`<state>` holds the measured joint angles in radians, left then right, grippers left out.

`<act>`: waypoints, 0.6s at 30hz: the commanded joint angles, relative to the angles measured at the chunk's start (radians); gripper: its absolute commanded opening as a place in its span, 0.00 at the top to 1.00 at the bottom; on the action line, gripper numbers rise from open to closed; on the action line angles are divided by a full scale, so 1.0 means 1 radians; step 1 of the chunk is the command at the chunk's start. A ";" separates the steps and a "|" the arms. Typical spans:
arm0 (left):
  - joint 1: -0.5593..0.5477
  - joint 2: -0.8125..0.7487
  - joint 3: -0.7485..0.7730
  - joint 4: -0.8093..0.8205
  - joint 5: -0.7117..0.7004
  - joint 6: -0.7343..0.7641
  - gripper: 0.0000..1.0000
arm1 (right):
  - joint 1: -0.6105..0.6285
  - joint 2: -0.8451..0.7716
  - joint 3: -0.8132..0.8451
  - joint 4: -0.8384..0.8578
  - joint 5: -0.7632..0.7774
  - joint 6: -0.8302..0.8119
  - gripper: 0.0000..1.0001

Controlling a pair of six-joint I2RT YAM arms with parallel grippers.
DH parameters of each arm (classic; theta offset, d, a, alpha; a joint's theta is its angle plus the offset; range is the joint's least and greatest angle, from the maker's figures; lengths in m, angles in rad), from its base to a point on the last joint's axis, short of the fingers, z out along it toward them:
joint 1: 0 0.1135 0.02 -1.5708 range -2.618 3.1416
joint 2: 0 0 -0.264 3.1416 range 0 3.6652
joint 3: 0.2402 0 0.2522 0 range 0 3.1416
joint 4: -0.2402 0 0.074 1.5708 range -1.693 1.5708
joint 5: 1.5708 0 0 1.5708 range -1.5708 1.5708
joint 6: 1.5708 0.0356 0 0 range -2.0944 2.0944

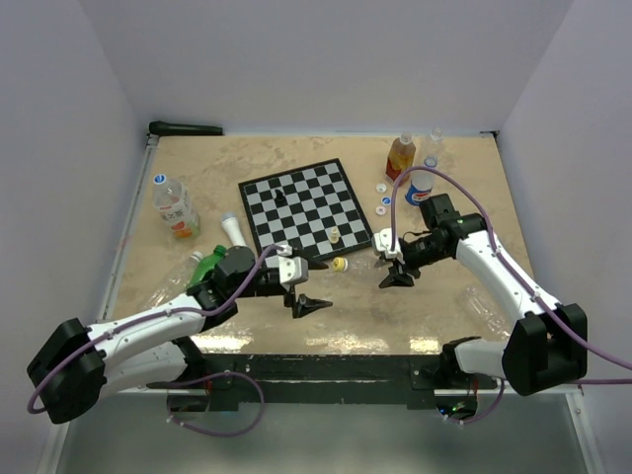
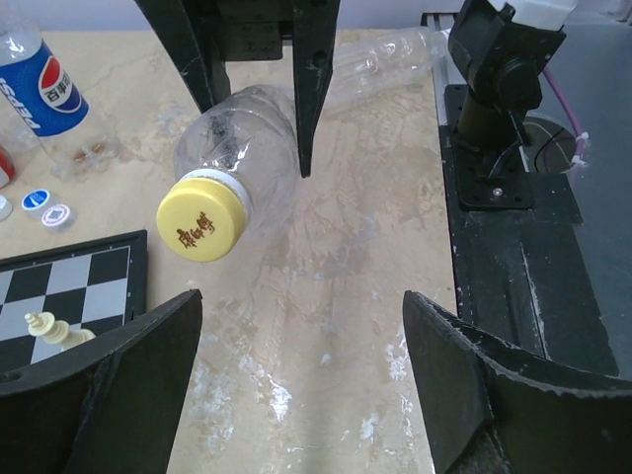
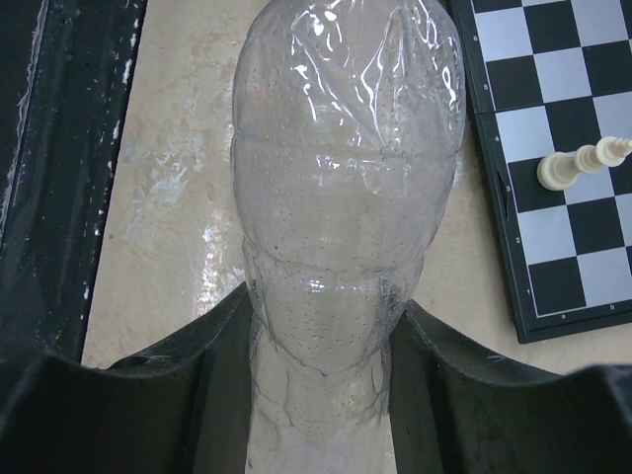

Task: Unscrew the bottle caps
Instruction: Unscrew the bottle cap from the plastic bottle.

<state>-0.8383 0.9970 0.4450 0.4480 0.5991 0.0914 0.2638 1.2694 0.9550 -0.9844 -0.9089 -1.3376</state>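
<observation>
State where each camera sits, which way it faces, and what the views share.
Top external: above and behind the robot, looking down on the beige table; left gripper and right gripper show.
Left wrist: facing the round yellow ribbed bottle cap on the clear crumpled plastic bottle; its own open fingers frame it.
Right wrist: looks along that bottle, clamped between its own fingers.
Shared: both wrist views show the bottle and the black-and-white chessboard.

Fig. 1. The beige marbled surface [image 1: 247,158] in front of you carries a chessboard [image 1: 308,209] at its centre. To the board's left you see a labelled bottle [image 1: 173,209] standing upright. To the right are an orange bottle [image 1: 400,156] and a blue-labelled bottle [image 1: 421,188]. Loose caps [image 1: 381,208] lie just beside the board's right edge.
</observation>
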 commanded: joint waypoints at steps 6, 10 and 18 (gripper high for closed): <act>-0.001 0.077 0.100 0.110 -0.079 0.030 0.22 | 0.015 -0.019 0.001 -0.020 -0.031 -0.040 1.00; -0.001 0.104 0.126 0.116 -0.088 0.037 0.29 | 0.023 -0.015 0.004 -0.020 -0.030 -0.040 1.00; -0.001 0.155 0.169 0.093 -0.036 0.041 0.53 | 0.026 -0.013 0.004 -0.017 -0.027 -0.032 1.00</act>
<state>-0.8383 1.1423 0.5697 0.4927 0.5224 0.1120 0.2840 1.2694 0.9550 -0.9882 -0.9085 -1.3556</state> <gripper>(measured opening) 0.537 0.488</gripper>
